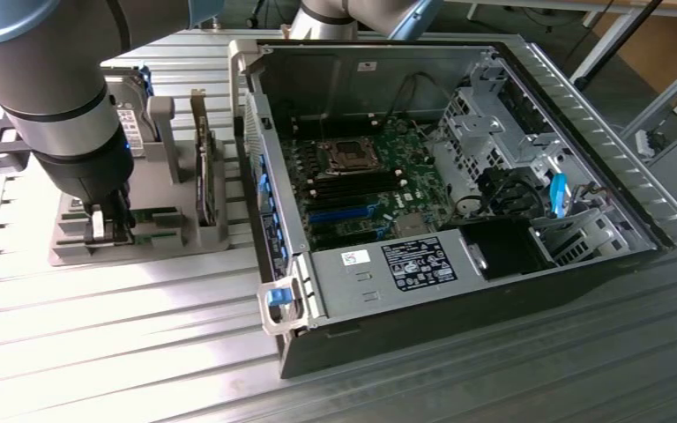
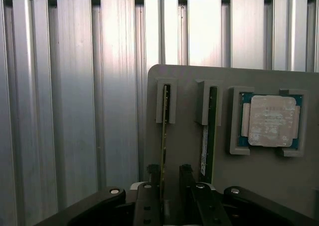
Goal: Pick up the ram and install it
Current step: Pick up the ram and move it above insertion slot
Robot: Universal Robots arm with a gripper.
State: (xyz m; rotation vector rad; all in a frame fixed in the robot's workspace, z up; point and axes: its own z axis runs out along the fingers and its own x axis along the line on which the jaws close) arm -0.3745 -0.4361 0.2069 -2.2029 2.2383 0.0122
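We see the claw [image 2: 169, 175] partly open and set astride the ram [image 2: 164, 121], one finger to each flat face with a gap on both sides, so nothing is gripped yet. The ram stands on its long edge in a slotted grey holder [image 2: 259, 181], which we judge is meant to keep its faces free for exactly this pinch (a second stick [image 2: 211, 131] stands just beside it, and the processor chip [image 2: 271, 120] lies flat in its own pocket). In the exterior view the holder sits on the ribbed worktop [image 1: 103, 344] at about nine o'clock from the computer case [image 1: 374, 66], whose open side leaves the motherboard's memory slots [image 1: 341, 188] reachable from above.
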